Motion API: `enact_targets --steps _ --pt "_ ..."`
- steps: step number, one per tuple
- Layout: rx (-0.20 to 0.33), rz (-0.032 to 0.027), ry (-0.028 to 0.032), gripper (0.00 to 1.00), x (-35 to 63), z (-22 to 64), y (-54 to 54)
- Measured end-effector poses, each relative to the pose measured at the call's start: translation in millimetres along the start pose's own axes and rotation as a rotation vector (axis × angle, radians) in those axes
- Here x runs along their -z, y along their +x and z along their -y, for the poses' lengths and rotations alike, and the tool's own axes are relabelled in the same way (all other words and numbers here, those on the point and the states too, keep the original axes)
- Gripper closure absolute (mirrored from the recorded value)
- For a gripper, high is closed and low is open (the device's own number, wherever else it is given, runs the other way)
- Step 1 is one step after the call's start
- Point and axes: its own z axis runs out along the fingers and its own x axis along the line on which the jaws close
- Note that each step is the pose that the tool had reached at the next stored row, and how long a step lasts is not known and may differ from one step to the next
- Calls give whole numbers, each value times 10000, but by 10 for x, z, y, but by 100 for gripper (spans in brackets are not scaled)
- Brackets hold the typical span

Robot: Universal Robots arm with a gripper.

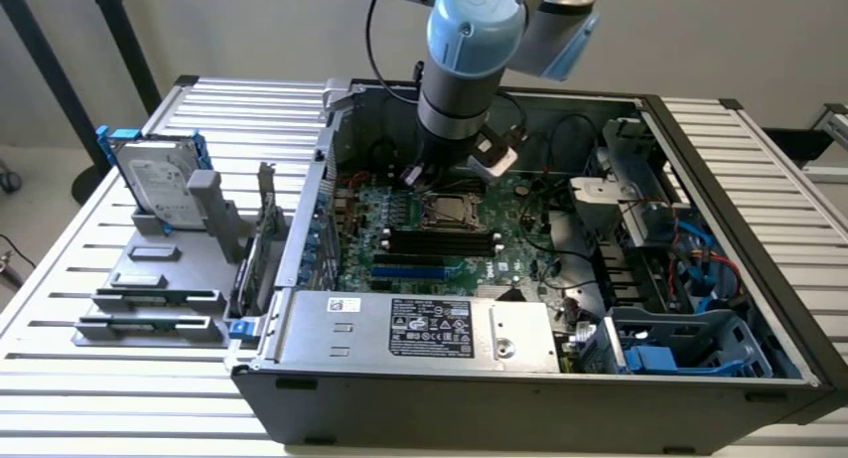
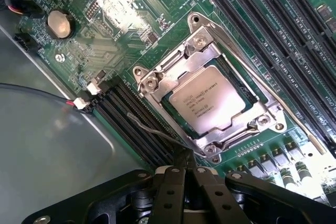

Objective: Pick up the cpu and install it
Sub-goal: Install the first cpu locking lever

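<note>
CPU (image 2: 214,99) seated in motherboard socket (image 2: 157,85).
Hovered just above it with gripper (image 2: 185,174) pressed together, empty (inside the open computer case (image 1: 742,309) on the bench (image 1: 79,249)).

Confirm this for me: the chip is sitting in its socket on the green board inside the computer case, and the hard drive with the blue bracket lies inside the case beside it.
Partly wrong. The chip does sit in its socket on the green board inside the computer case. But the hard drive stands outside the case, on the grey holder at the exterior view's left.
</note>
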Motion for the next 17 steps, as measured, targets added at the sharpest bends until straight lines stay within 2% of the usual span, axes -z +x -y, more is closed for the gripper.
enact_targets --steps 10,17 --pt "55 102 -60 89 -18 -28 46" --pt "91 149 -84 89 -32 -46 84"
